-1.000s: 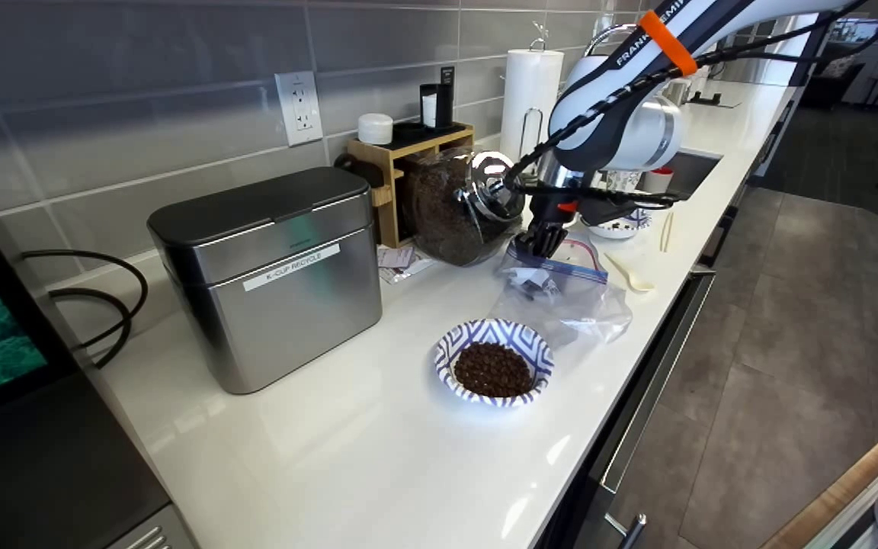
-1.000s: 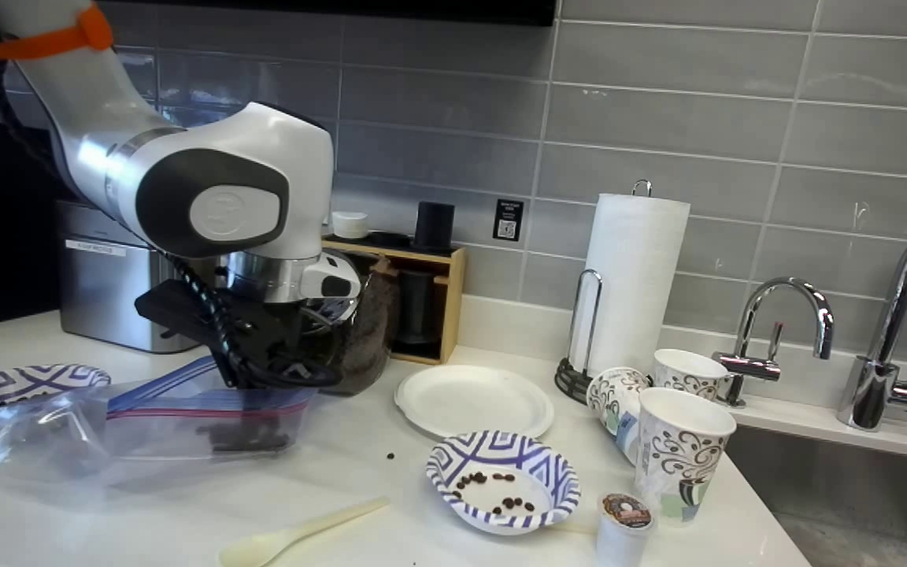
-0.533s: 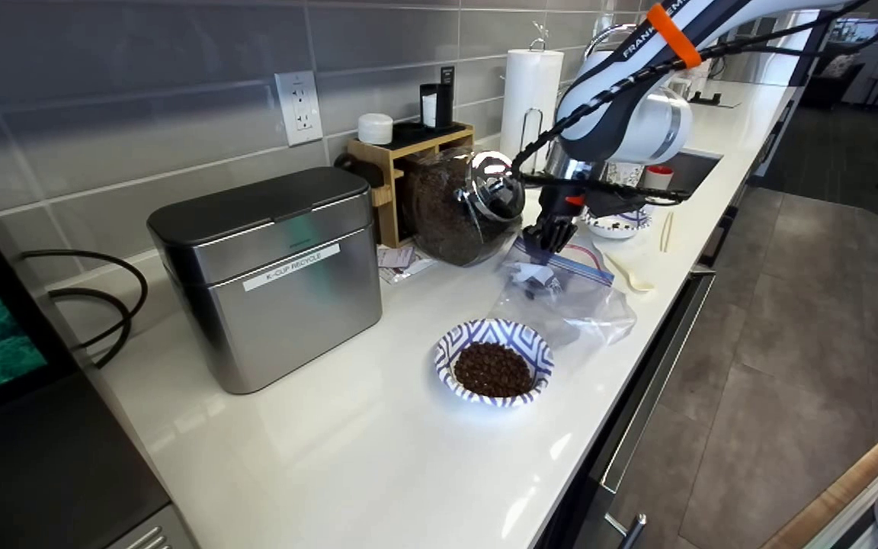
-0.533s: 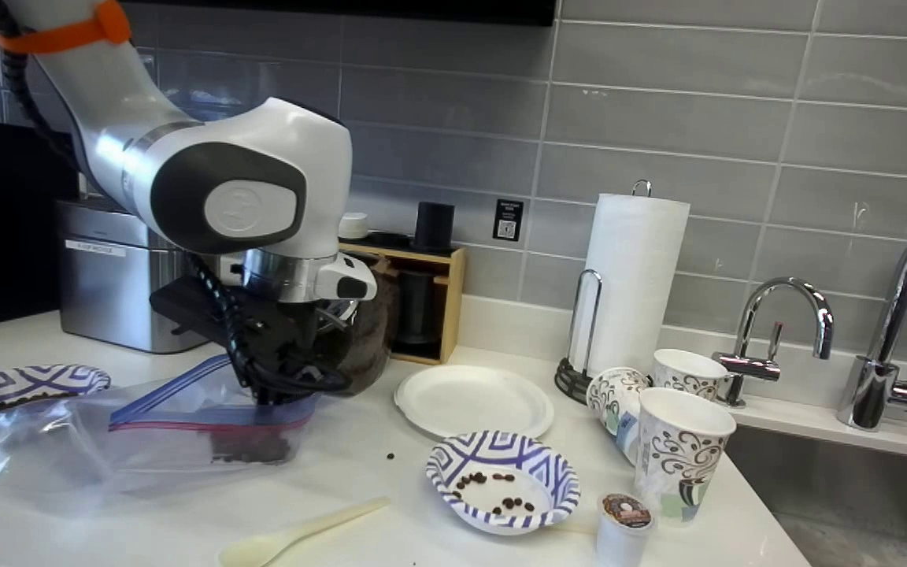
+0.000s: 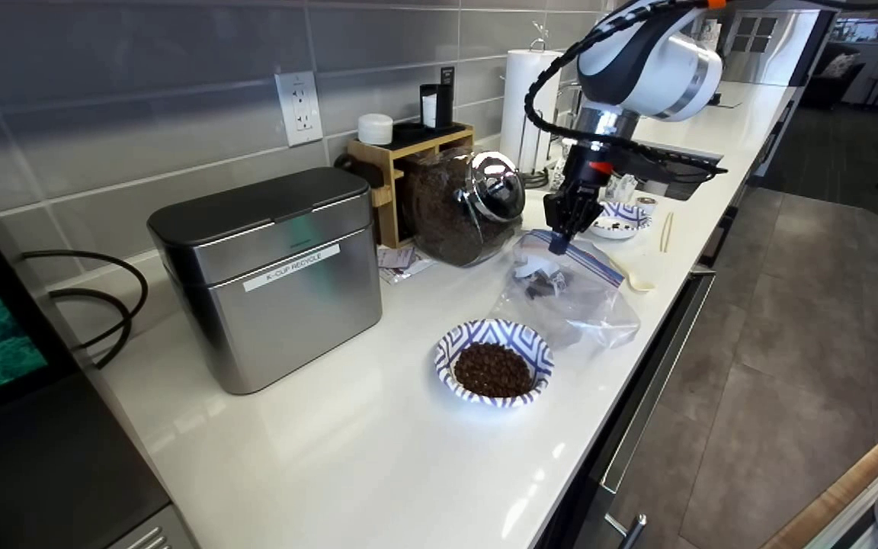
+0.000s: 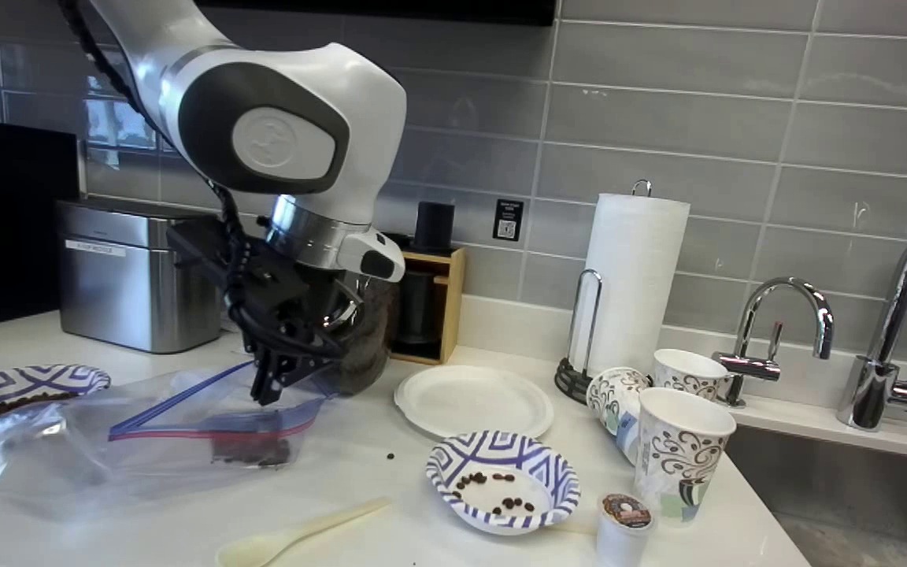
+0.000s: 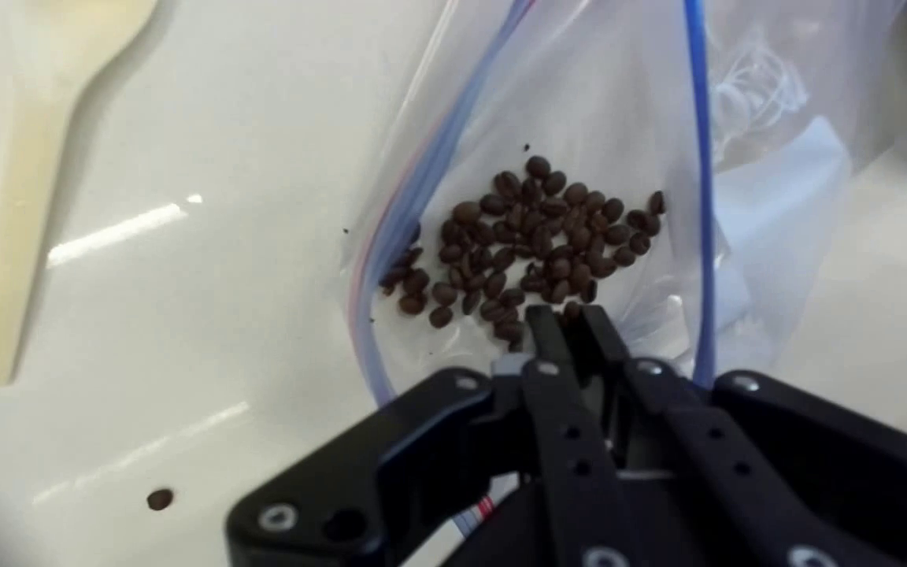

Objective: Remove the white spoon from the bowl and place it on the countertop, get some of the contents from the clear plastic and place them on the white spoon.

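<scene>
The clear plastic is a zip bag point(image 5: 584, 309) with a blue and red seal, lying open-mouthed on the white countertop point(image 5: 332, 465). Dark coffee beans point(image 7: 536, 228) lie inside it in the wrist view. My gripper point(image 7: 564, 315) is over the bag's mouth, its fingertips close together with a bean between them. It also shows just above the bag in an exterior view point(image 6: 267, 391). The pale white spoon point(image 6: 304, 531) lies on the countertop beside the bag, with nothing seen on it. A patterned bowl point(image 6: 560, 480) near the spoon holds several beans. Another patterned bowl point(image 5: 447, 353) is full of beans.
A white plate point(image 6: 474, 398) lies behind the near-empty bowl. Paper cups point(image 6: 682, 449) and a coffee pod point(image 6: 624, 528) stand by the sink point(image 6: 855, 488). A large glass jar point(image 5: 443, 210) leans behind the bag. A steel box point(image 5: 302, 313) stands near the wall.
My gripper has risen out of the bag's mouth and shifted slightly toward the sink side. The bag's rim has shifted slightly. The spoon and bowls have not moved.
</scene>
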### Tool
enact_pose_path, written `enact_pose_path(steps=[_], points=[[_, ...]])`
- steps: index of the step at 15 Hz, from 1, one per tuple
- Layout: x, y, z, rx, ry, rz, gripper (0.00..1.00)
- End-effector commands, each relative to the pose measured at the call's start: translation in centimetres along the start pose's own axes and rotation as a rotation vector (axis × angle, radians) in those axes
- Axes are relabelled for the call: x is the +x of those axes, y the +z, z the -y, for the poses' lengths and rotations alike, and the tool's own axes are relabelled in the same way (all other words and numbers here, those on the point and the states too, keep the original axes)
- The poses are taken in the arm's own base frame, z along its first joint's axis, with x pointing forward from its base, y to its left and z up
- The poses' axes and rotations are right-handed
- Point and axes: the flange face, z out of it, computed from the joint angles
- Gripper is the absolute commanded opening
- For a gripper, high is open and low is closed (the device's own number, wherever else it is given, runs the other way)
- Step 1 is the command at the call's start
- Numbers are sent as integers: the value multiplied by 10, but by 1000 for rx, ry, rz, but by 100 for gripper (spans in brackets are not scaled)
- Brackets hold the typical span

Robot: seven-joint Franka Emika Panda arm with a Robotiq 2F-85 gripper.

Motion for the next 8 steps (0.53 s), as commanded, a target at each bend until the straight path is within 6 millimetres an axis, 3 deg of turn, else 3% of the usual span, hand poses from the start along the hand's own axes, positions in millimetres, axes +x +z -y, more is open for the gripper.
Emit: enact_pose_path(steps=[1,8], points=[[-10,-23,-9,24,91,43,3],[-39,-67,-37,67,170,139,3]])
